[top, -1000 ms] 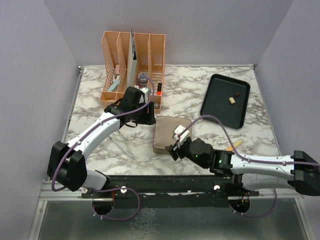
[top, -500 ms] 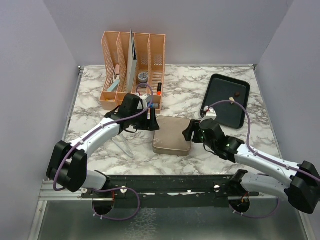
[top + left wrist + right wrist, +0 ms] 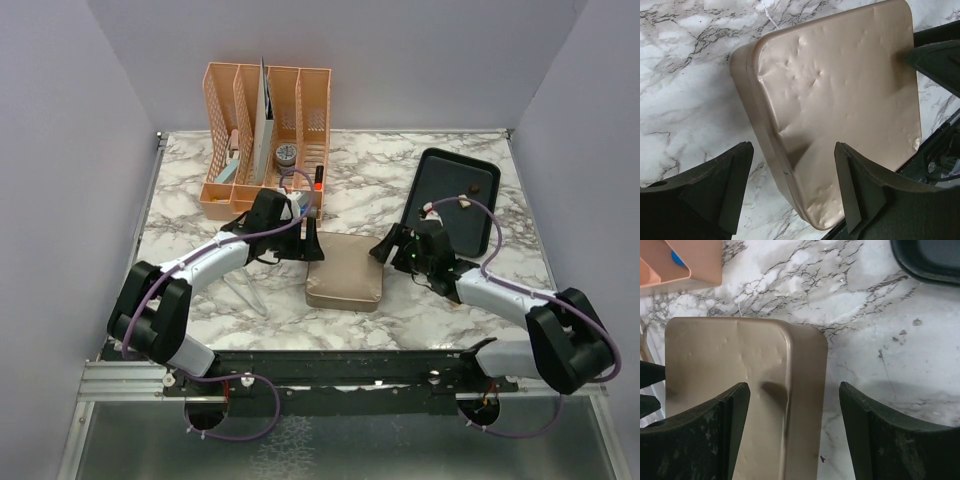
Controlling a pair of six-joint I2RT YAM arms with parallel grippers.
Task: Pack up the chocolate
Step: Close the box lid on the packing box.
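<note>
Table [image 3: 380,170]: marble top; from my overhead feed, everything below sits on it.
Organiser [image 3: 265,130]: orange slotted rack at the back left. My right wrist feed catches only its near corner.
Tray [image 3: 432,218]: black, at the back right, turned a little off the table's edges.
Tin [image 3: 344,270]: gold, lid on, flat in the middle between both claws. It looks near square, so I see no clear long axis; its sides sit slightly skewed to the table edge. Only the wrist feeds show the shallow dents in the lid.
Left gripper [image 3: 792,147]: jaws spread wide, straddling the tin's left edge, one finger over the lid, the other over marble. Nothing gripped.
Right gripper [image 3: 793,386]: also spread wide, across the tin's right edge in the same way. Nothing gripped.
Chocolate [image 3: 477,187]: a small dark piece on the tray, well apart from the tin, seen overhead only. It is too small for me to tell its heading or long axis.
</note>
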